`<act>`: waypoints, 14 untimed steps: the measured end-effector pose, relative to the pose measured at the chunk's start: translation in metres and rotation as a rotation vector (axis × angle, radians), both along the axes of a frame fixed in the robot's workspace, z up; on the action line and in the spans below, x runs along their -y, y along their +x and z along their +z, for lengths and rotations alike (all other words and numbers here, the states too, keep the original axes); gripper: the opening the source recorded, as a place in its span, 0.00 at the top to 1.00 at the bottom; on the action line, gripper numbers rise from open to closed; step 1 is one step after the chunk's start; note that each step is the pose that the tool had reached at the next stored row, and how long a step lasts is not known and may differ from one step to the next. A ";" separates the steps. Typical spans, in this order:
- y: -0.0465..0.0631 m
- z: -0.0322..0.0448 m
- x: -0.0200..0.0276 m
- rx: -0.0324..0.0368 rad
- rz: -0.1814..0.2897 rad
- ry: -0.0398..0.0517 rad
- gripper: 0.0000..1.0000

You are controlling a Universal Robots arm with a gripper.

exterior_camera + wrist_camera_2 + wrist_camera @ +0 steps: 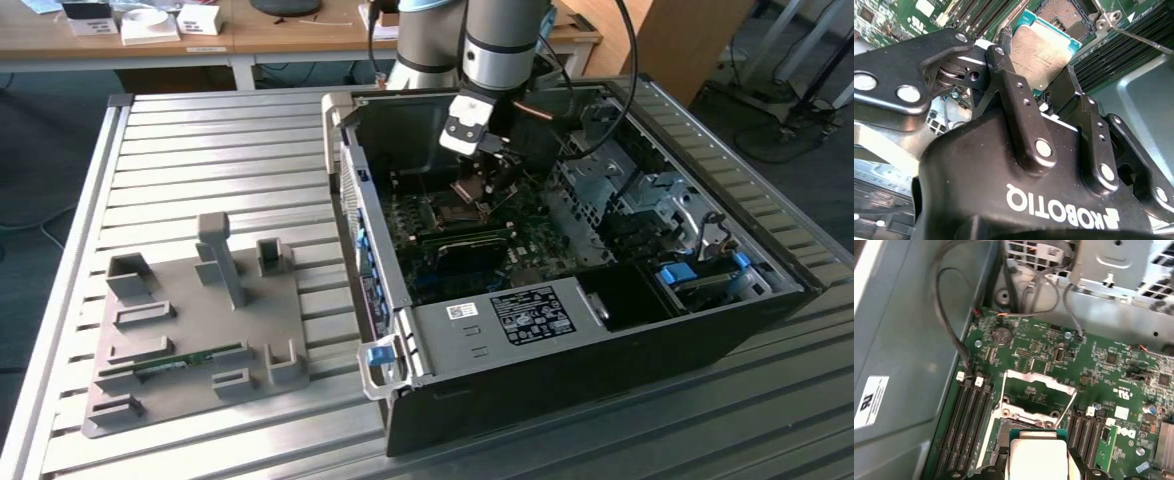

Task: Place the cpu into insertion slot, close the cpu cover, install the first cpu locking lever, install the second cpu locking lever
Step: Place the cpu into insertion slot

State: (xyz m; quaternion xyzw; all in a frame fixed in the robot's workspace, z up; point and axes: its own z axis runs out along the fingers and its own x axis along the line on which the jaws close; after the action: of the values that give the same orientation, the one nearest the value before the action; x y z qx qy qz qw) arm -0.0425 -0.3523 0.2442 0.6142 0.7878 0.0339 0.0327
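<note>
My gripper (478, 186) hangs inside the open computer case (400, 330), over the green motherboard (1114, 375). It is shut on the cpu (1046, 47), a flat square chip with a silver-grey top, held by its edges between the black fingers (1004, 70). In the first wrist view the cpu (1037, 454) hovers just above the insertion slot (1003, 440), partly hiding it. In the second wrist view the bare insertion slot (1063, 11) lies just beyond the chip. The cpu cover (1038, 392) stands swung open at the slot's far side. A thin locking lever (1136, 39) is raised beside the socket.
Black memory slots (968, 415) flank the socket on both sides. Cables (951, 325) run along the case wall, and a metal drive cage (1114, 270) stands beyond the board. On the slatted table, at the exterior view's left, sits a grey fixture tray (187, 330).
</note>
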 end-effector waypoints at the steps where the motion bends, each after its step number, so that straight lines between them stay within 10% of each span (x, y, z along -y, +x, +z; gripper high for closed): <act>1: 0.000 0.0001 0.0001 -0.0001 -0.004 -0.0001 0.46; 14: 0.000 -0.0001 0.0001 -0.0001 -0.075 -0.0001 0.46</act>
State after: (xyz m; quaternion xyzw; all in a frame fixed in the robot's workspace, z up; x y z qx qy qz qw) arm -0.0425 -0.3524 0.2440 0.6433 0.7642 0.0325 0.0339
